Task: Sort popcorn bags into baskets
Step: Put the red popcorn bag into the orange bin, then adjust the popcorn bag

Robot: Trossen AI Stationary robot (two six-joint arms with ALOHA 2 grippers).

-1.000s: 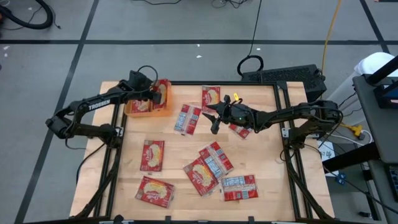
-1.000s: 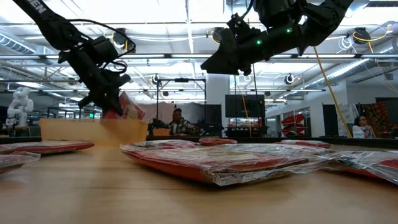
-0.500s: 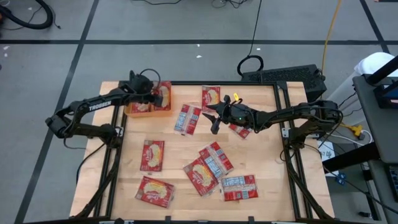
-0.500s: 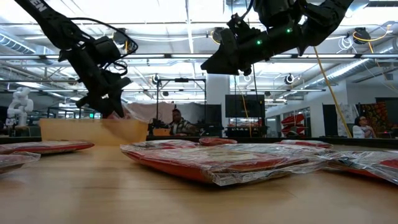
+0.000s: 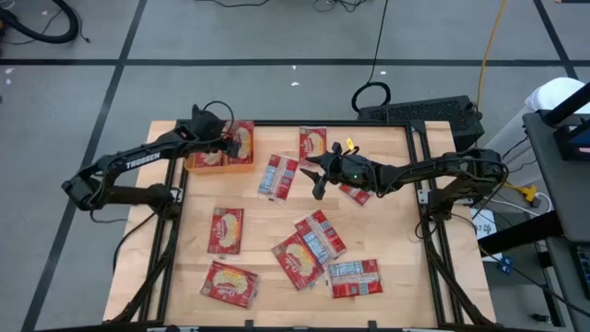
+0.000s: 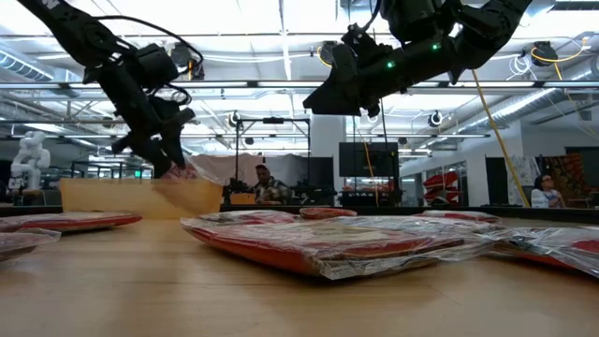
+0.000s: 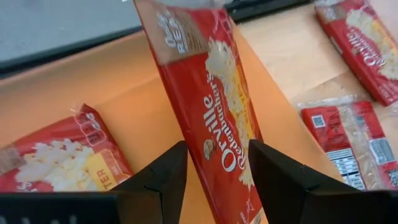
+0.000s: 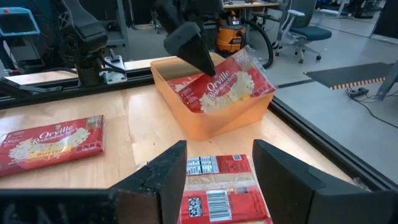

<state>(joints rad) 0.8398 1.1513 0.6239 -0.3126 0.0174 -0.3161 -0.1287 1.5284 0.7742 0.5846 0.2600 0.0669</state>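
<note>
Between open jaws, popcorn bag (image 7: pixel 211 112)

Bright overhead light — blurred low foreground

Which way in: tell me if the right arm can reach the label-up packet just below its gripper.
Probably yes. The right gripper hangs open above the packet, which lies flat on the table with nothing over it.
</note>
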